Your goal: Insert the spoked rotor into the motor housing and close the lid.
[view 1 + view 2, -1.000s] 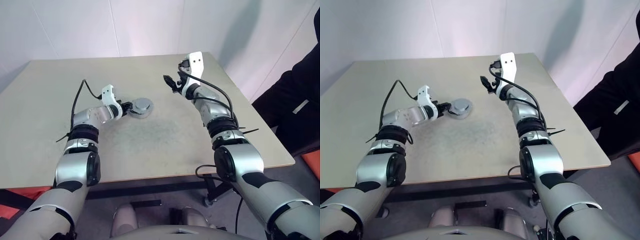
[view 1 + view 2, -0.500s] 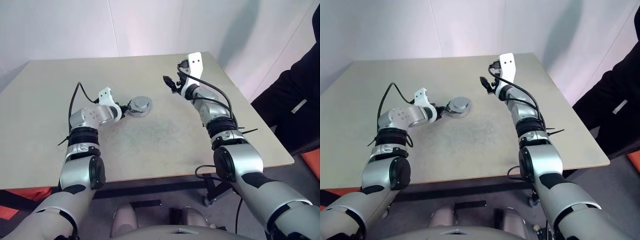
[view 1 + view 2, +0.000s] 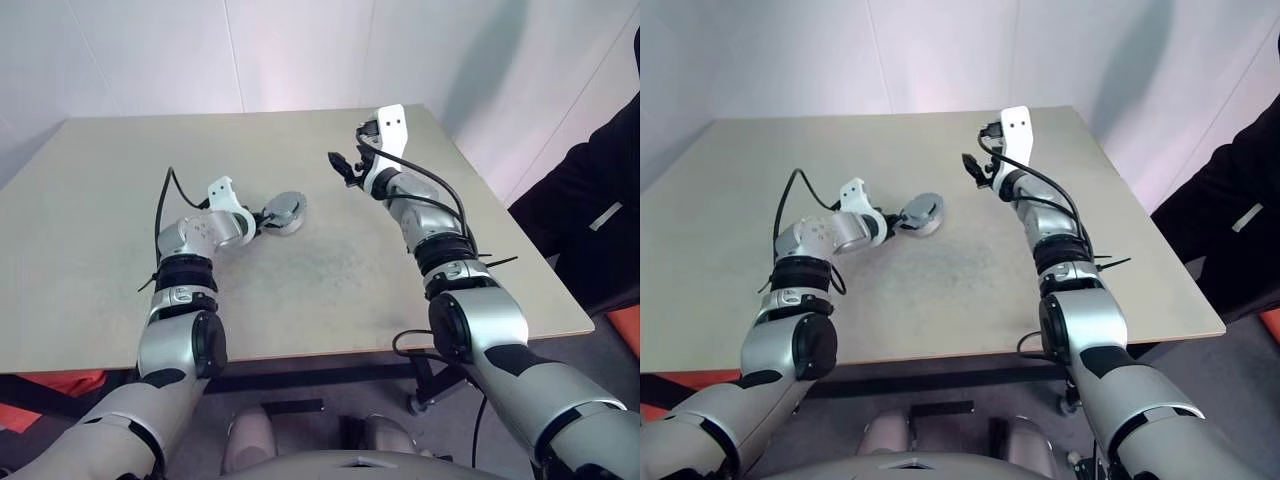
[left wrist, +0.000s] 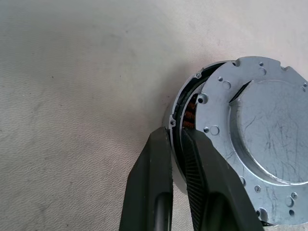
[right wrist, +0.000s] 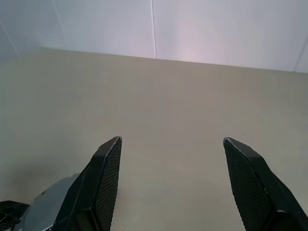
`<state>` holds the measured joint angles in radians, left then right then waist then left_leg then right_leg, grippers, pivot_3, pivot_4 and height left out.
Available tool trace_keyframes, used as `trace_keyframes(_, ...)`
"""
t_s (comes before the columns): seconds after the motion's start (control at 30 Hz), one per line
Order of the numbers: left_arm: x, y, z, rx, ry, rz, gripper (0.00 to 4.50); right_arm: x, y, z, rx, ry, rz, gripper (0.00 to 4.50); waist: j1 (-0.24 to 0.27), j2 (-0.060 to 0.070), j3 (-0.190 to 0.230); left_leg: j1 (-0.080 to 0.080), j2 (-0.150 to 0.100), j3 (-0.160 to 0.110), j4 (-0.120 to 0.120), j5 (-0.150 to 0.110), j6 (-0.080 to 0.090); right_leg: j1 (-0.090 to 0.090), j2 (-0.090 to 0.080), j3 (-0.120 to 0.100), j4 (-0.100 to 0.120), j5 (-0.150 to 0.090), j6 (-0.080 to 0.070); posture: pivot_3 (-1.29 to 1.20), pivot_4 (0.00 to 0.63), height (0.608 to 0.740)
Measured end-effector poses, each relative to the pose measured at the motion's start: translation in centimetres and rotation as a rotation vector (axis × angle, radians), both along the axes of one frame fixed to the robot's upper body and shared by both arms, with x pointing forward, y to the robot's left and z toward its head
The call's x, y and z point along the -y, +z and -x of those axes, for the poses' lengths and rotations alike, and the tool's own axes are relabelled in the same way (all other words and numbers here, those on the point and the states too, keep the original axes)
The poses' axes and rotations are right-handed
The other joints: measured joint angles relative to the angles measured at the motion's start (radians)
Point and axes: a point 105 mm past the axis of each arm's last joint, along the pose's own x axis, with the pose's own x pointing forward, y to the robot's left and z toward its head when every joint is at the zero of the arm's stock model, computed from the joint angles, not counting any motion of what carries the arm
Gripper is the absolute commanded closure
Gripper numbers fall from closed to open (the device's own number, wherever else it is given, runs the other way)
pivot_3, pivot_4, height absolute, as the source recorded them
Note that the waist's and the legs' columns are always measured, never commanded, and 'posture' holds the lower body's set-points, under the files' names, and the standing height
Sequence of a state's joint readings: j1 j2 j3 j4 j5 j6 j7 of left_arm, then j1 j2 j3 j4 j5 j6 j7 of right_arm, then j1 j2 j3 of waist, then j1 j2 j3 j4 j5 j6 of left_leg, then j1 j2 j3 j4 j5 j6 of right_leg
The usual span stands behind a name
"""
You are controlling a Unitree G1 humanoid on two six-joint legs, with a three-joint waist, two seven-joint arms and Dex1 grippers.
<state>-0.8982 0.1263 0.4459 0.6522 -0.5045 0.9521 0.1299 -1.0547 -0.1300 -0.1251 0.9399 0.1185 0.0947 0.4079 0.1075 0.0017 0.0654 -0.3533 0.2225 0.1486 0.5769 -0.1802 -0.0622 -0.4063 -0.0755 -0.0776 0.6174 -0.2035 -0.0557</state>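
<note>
The motor housing (image 4: 177,111) rests tipped on the table, and its copper windings show through a gap under the lid (image 4: 260,130). The light-grey lid sits askew on top of it. My left gripper (image 4: 174,135) is shut on the housing's rim, one finger outside the wall and one inside the gap. In the head views the housing with the lid (image 3: 287,208) leans beside my left gripper (image 3: 263,217). My right gripper (image 3: 343,165) hangs above the table to the right of it, open and empty. The spoked rotor is hidden from view.
The beige table (image 3: 330,270) has bare room all around the housing. A person in dark clothing (image 3: 600,200) stands past the table's right edge. White walls close off the back.
The left wrist has rolled and the fingers have closed tighter. The housing with its lid, flat a second ago, now sits tilted. The right arm has not moved.
</note>
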Motion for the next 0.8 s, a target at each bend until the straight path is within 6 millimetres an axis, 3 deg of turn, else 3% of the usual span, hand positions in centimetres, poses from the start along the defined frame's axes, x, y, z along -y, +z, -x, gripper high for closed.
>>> trace_keyframes(0.33, 0.6, 0.8, 1.1, 0.022, -0.148, 0.016, 4.39, 0.2, 0.0, -0.1, -0.002, -0.02, -0.001, 0.71, 0.005, 0.0, 0.0, -0.003, 0.0, 0.0, 0.0, -0.001, 0.001, -0.001, 0.0, 0.0, -0.002, 0.0, 0.0, 0.0, 0.0, 0.74)
trace_keyframes(0.6, -0.4, 0.7, 5.0, 0.001, -0.365, -0.027, 4.39, 0.5, -0.2, -0.2, -0.009, -0.033, -0.001, 0.71, -0.009, 0.001, 0.001, -0.007, 0.001, 0.0, 0.0, -0.001, 0.0, -0.003, 0.0, -0.001, -0.005, 0.0, 0.0, 0.0, 0.0, 0.74)
trace_keyframes(0.8, -0.5, -0.9, 7.5, -0.08, -0.437, -0.025, 4.39, 0.6, -0.6, -0.2, -0.022, -0.046, -0.006, 0.71, -0.01, 0.001, 0.001, -0.007, 0.0, 0.0, 0.0, -0.001, 0.0, -0.003, 0.0, -0.001, -0.005, 0.0, 0.0, 0.0, 0.0, 0.74)
